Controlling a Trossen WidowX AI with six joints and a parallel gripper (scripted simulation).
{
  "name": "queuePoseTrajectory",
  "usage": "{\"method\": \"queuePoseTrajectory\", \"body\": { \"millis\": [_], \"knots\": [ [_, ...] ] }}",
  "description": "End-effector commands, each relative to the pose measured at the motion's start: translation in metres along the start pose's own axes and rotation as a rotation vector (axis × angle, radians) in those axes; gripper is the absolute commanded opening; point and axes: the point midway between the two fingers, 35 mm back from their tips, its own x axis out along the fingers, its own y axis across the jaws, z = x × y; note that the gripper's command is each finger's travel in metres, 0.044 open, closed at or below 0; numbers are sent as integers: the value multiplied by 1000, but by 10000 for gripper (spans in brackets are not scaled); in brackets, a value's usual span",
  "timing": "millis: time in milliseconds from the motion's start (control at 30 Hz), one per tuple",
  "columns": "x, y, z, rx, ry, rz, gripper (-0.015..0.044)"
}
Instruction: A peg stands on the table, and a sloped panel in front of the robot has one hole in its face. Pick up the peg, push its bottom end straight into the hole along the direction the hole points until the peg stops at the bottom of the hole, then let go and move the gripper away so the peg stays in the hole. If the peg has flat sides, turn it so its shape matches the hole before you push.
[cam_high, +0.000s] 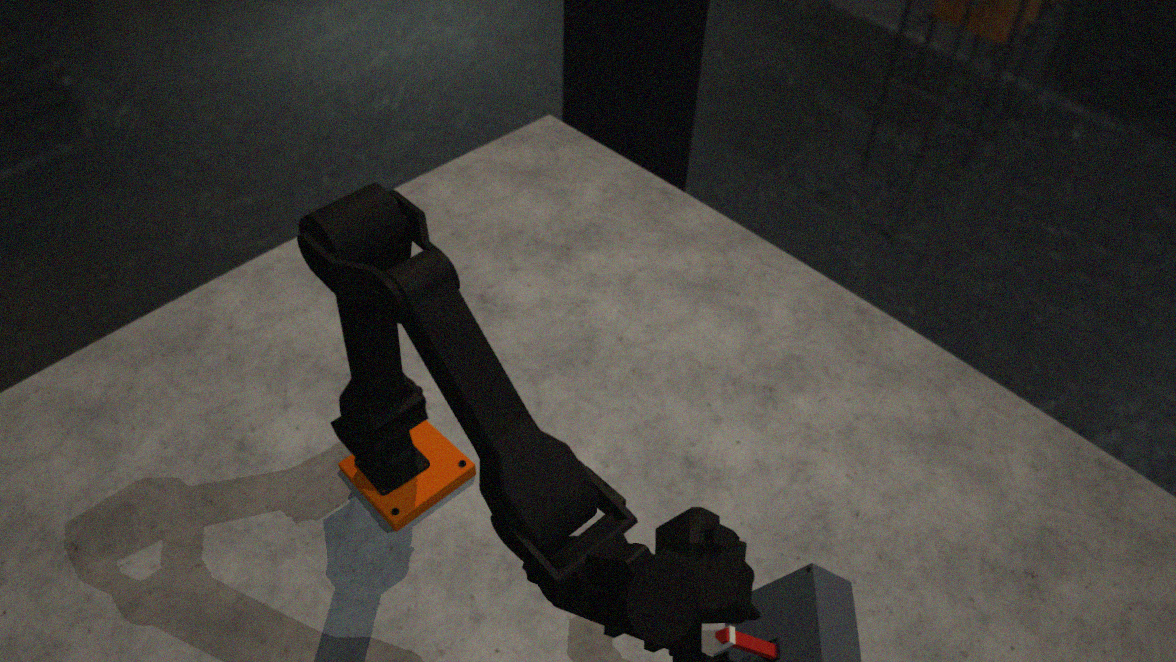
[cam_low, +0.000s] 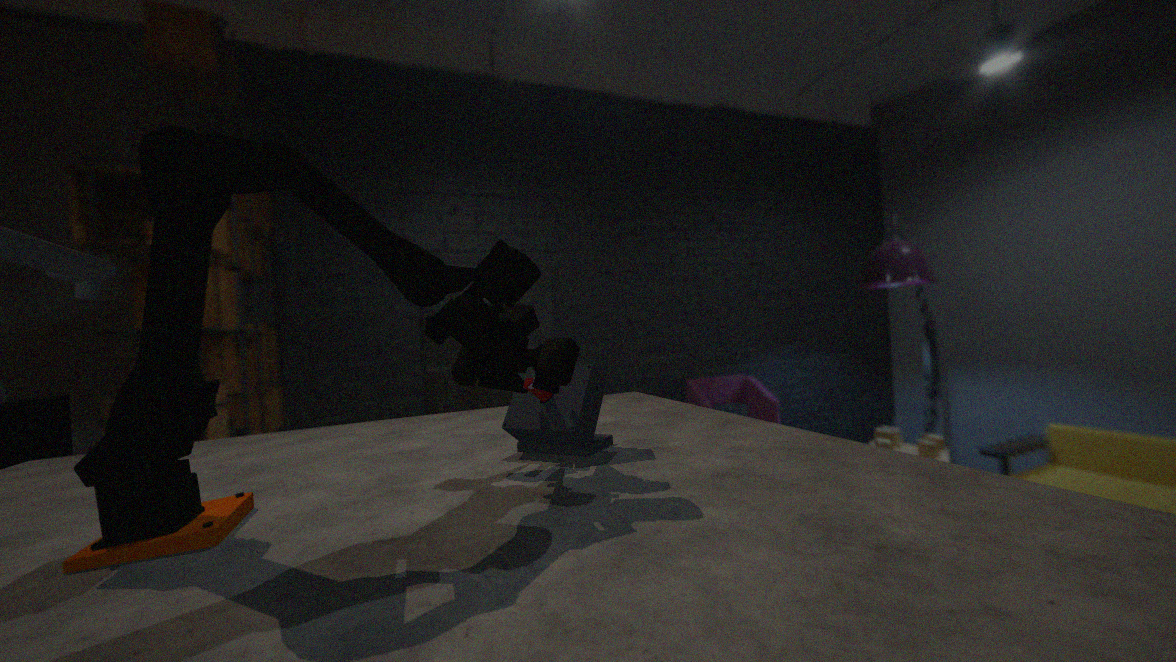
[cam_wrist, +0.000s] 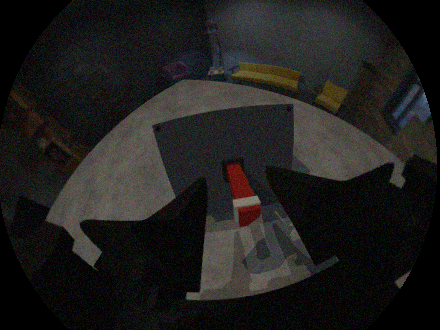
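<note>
The gripper (cam_wrist: 235, 212) was opened about halfway, and nothing was held in it. The two dark fingers were spread apart, one on each side of the peg (cam_wrist: 240, 195), and a gap could be seen between each finger and the peg.

The peg was red with a white band. It was seen straight ahead of the gripper, between the fingers. Its far end was stuck into the hole in the grey panel (cam_wrist: 194, 139), and its near end poked out toward the gripper. How deep it went could not be told.

From the top view, the peg (cam_high: 744, 641) was seen just past the gripper's tip (cam_high: 699, 637), slanted down into the panel (cam_high: 810, 612). The panel was set on the table (cam_high: 740, 370), right in front of the gripper.
</note>
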Motion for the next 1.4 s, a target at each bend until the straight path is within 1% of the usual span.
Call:
{"method": "queuePoseTrajectory", "body": {
  "millis": [0,100,1367],
  "knots": [
    [-1,0,0,0,0,0,368],
    [-4,-1,0,0,1,-1,440],
    [-73,-7,1,2,9,-6,440]
  ]
}}
